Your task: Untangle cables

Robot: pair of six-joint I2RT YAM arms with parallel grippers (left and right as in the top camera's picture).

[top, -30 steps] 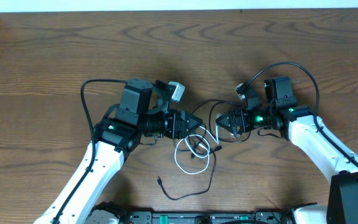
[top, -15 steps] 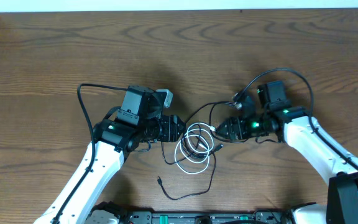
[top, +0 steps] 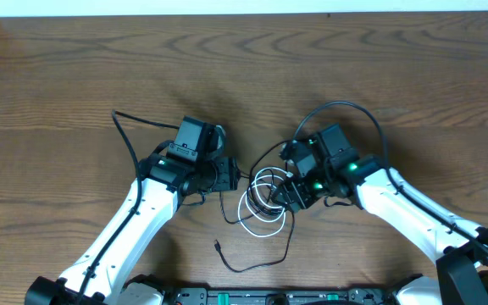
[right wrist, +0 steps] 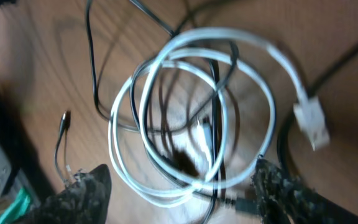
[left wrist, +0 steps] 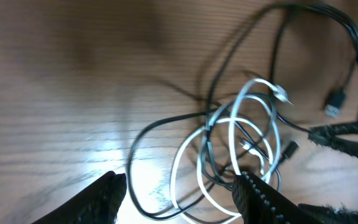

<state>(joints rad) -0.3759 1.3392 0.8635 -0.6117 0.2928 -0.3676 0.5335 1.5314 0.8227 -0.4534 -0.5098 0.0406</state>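
Note:
The white cable (top: 244,207) lies coiled in loops on the table, tangled with the thin black cable (top: 288,246), whose tail ends in a small plug (top: 217,246) near the front. My left gripper (top: 237,175) is open just left of the coil; in its wrist view (left wrist: 182,199) the white loops (left wrist: 258,81) and black cable (left wrist: 135,149) lie between and beyond its fingers. My right gripper (top: 280,193) is open over the coil's right side; its view (right wrist: 179,193) shows the white loops (right wrist: 197,34), a white plug (right wrist: 309,118) and the black cable (right wrist: 91,50).
Brown wooden table (top: 74,76). Thicker black arm wires arc above each wrist (top: 130,127) (top: 346,106). A black USB plug (left wrist: 332,106) lies beyond the coil, next to my right gripper's fingers (left wrist: 347,134). The table's front edge is close below the cables.
My right arm has swung left and down onto the coil. My left gripper has drawn back to the left. The white loops are about as wide as before.

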